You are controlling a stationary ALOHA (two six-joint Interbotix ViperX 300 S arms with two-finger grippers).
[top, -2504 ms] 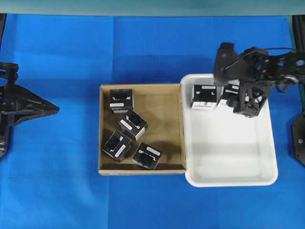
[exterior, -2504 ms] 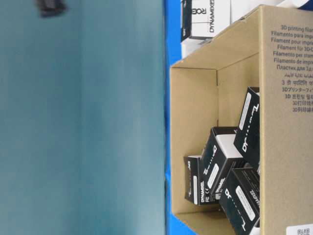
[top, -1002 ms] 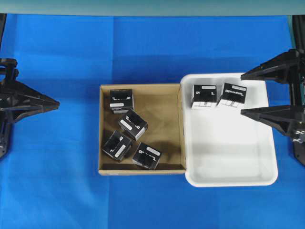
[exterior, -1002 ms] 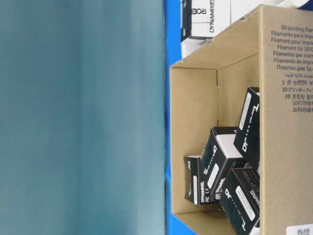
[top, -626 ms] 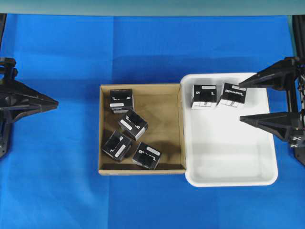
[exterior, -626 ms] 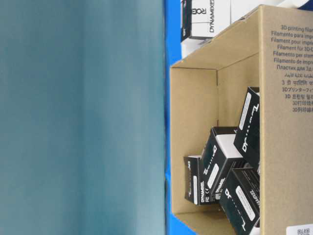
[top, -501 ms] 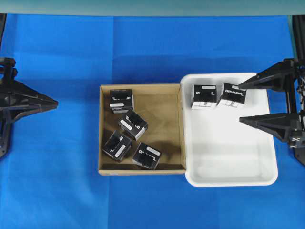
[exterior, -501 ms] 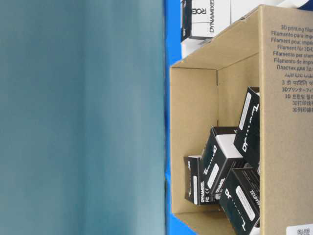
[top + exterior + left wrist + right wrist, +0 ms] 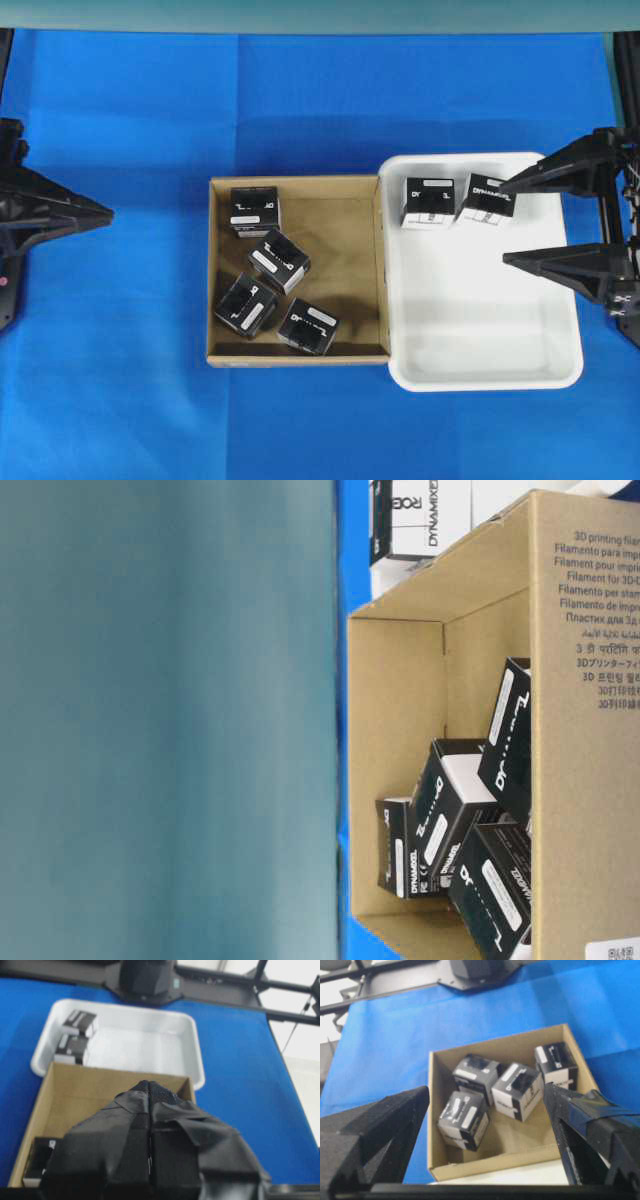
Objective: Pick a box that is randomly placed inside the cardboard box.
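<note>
Jaws spread wide on the right gripper (image 9: pixel 508 222), nothing between them, and it hangs over the right side of the white tray (image 9: pixel 480 375), pointing across toward the cardboard box (image 9: pixel 296 357). That wide, empty stance looks like readiness for another reach. Just ahead of its upper finger, at the tray's far end, sits the box (image 9: pixel 487 199) with large white lettering across its black top and a white lower side, touching a neighbour carton (image 9: pixel 428 202) that wears a small white sticker. Both stand near the tray's back wall, which reads as deliberate placement, though that is a judgement.

Beyond the tray, well ahead of the right gripper's fingertips, the cardboard box holds four more black cartons (image 9: pixel 468 1119), lying at mixed angles, some touching, one (image 9: pixel 254 209) tucked into the back left corner. From the right wrist view they sit framed between the two black fingers (image 9: pixel 375 1125), so the open jaws already frame that cluster.

Over on the other side, the left gripper (image 9: pixel 108 212) is pressed fully together, empty, parked well clear of the cardboard box with its tip aimed at it; it seems to be staying out of the way. Its own camera shows the two pads (image 9: pixel 130 1135) meeting flush.
</note>
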